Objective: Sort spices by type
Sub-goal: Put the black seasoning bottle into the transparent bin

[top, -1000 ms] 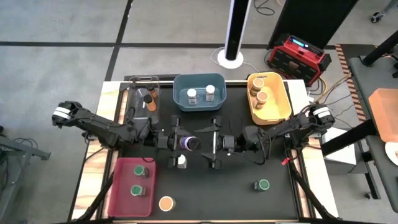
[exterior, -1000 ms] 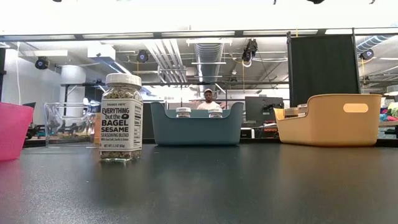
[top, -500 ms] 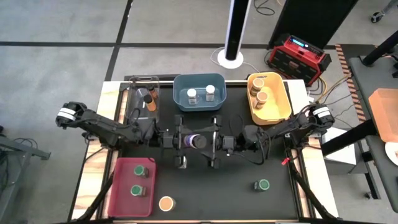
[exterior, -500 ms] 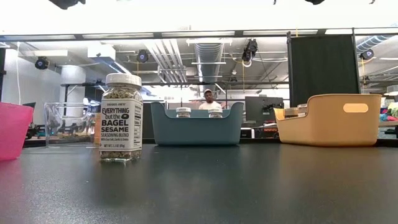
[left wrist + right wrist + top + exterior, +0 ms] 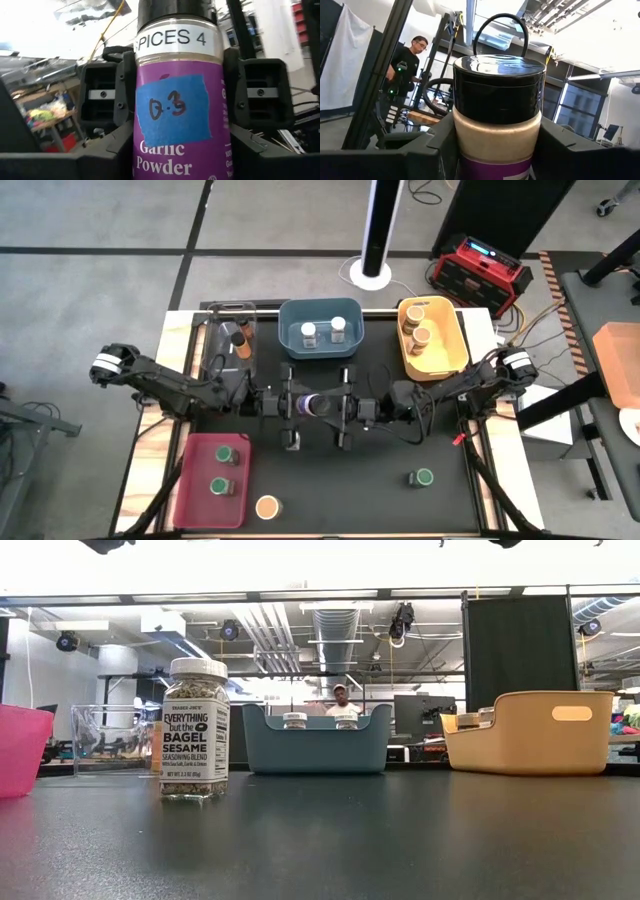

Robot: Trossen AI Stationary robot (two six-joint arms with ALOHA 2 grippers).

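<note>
Sharing garlic powder jar [image 5: 312, 405] mid-table: left gripper [image 5: 290, 406] clamped at 9 o'clock, right gripper [image 5: 344, 408] clamped at 3; jar axis ran roughly upright.

Black tabletop [image 5: 380, 470], red bin [image 5: 190, 490] at front left, clear bin [image 5: 215, 340], blue bin [image 5: 320, 312] and yellow bin [image 5: 445, 345] along the back, person [image 5: 405, 62] standing beyond.

Jar [image 5: 313, 405] between left tool [image 5: 288, 406] and right tool [image 5: 345, 408], mid-table.

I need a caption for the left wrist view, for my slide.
Purple-labelled garlic powder jar with dark lid, held between both grippers' dark fingers.
</note>
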